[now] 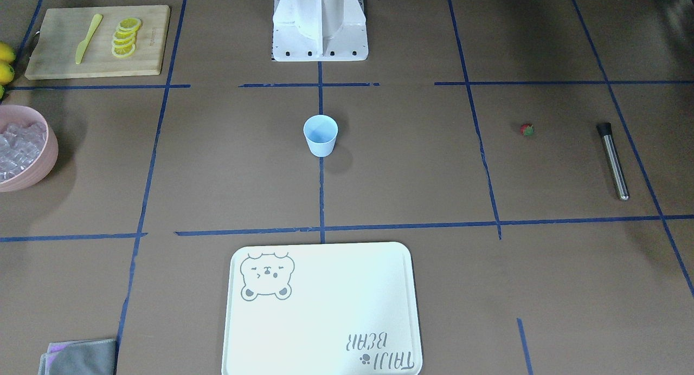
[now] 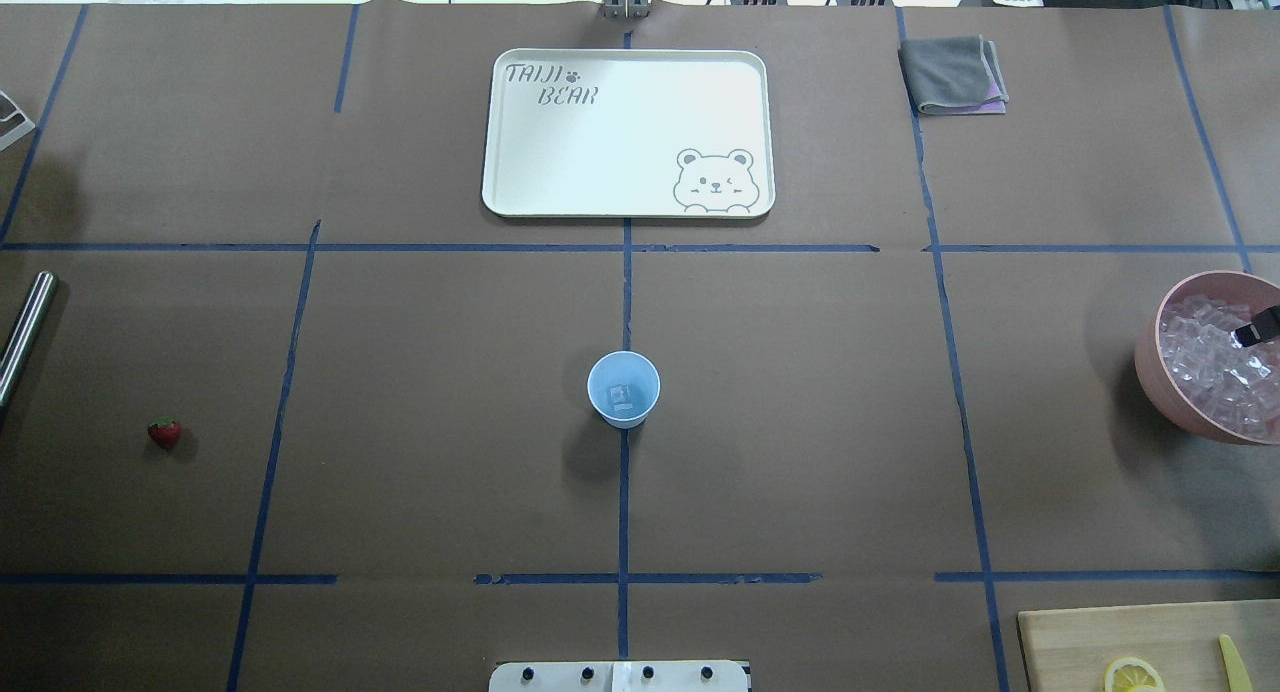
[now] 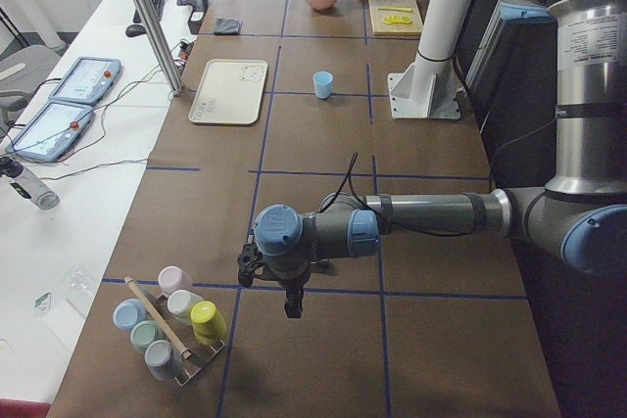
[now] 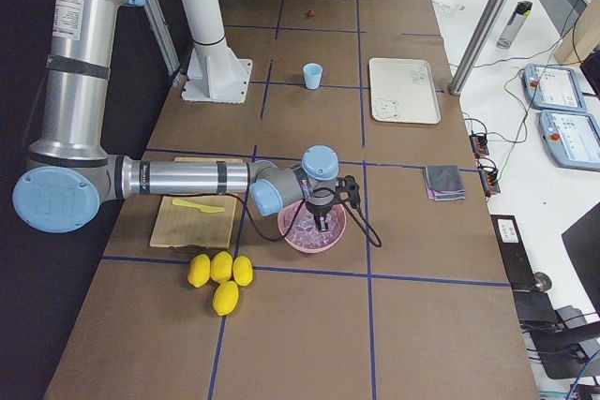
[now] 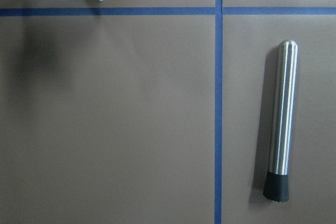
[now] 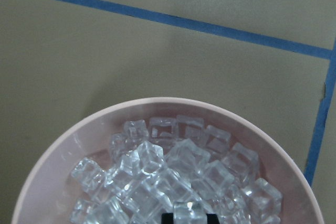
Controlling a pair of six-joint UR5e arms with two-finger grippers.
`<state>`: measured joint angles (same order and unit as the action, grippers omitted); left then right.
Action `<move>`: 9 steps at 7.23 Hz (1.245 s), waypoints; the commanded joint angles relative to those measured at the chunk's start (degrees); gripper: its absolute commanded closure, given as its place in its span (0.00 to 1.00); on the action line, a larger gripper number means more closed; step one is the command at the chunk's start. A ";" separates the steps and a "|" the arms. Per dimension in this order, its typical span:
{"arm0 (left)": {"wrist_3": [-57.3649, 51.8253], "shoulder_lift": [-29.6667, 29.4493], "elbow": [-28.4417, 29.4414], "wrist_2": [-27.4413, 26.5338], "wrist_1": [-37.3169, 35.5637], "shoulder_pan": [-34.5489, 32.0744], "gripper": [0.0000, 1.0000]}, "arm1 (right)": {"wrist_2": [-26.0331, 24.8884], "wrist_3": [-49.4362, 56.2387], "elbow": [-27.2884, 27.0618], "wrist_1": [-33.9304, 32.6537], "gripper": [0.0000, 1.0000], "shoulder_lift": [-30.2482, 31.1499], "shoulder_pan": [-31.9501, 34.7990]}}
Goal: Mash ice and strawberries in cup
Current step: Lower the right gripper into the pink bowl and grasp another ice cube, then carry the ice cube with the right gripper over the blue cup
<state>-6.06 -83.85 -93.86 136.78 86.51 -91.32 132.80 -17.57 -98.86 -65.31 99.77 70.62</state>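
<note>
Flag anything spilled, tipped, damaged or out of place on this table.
Nothing stands out. The cup stands upright, the ice sits inside the pink bowl, and the strawberry and the muddler lie on the table; nothing looks spilled or broken.

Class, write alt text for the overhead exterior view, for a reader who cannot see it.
A pale blue cup stands at the centre of a brown, blue-taped table, with what looks like one ice cube inside. A strawberry lies far left, a pink bowl of ice at the right edge, and a white tray beyond the cup.
</note>
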 commanded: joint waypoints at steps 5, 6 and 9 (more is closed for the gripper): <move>0.09 -0.44 -0.10 0.07 -0.02 0.00 0.00 | 1.32 -4.31 -13.73 -18.33 0.98 -11.84 -0.03; 0.09 -0.62 -0.10 0.07 -0.02 0.00 0.00 | 1.23 -4.40 -13.91 -23.84 0.95 -17.36 -2.92; 0.09 -0.27 -0.10 0.24 -0.11 0.00 0.00 | -3.50 -19.98 -17.50 -34.17 0.95 -28.19 -12.67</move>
<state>-5.98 -84.25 -93.96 136.98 86.45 -91.32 131.33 -30.12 -115.01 -96.41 75.69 61.93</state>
